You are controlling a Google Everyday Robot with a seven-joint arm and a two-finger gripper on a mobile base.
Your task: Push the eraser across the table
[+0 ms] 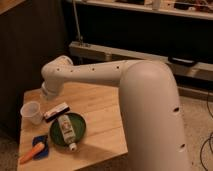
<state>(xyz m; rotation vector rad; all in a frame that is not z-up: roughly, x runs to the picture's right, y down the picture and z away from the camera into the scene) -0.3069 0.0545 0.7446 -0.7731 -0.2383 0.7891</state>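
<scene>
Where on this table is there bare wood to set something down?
Bare wood: the right half of the table, between the green plate and the arm. Crowded: the left, with cup, eraser, bottle, blue block, orange carrot; the gripper hangs over the back-left corner.

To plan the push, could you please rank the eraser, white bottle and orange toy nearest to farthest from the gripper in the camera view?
The gripper is over the table's back-left part.
1. Eraser, just in front.
2. White bottle, on the green plate.
3. Orange toy, front-left corner.
</scene>
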